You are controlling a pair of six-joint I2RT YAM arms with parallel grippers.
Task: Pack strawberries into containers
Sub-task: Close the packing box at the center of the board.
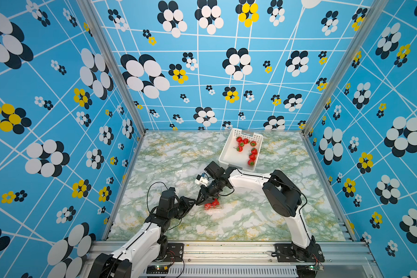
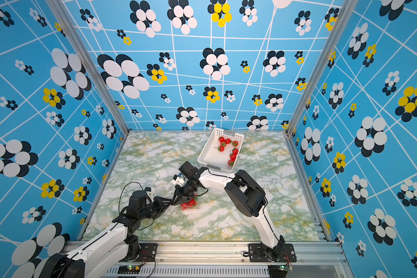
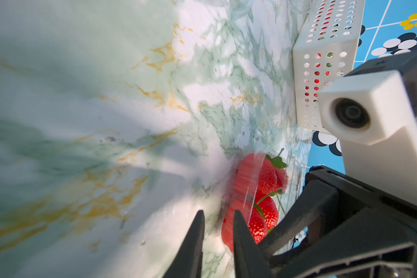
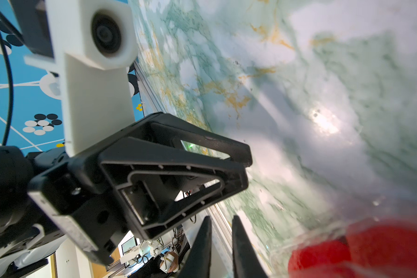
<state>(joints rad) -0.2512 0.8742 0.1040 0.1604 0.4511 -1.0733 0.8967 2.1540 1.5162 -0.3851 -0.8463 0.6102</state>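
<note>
Two claws meet tip to tip low over the marble table (image 1: 250, 216). The left claw (image 3: 218, 214) comes first. Its black fingers (image 3: 198, 231) stand nearly together, with only a thin slit between them. The blur hides whether any clear plastic is pinched in that slit.

Just past its tips, touching or almost touching them, sits a clear container (image 1: 221, 205) with strawberries (image 3: 263, 178) packed inside. At least three red fruits with green caps press against the transparent wall.

The right claw (image 4: 222, 217) comes down at the same container, at the same edge as the left claw. Its fingers are likewise drawn close, with a narrow gap. The red fruit shows blurred just beside its tips, and I cannot tell whether it grips the plastic rim. In both top views the two claws' tips lie just beside each other, at the container's edge that faces the left claw.

Well beyond the right claw, past its wrist, a white perforated basket (image 1: 228, 154) holds about eight loose strawberries (image 1: 252, 157). They are gathered along its walls away from the claws.
</note>
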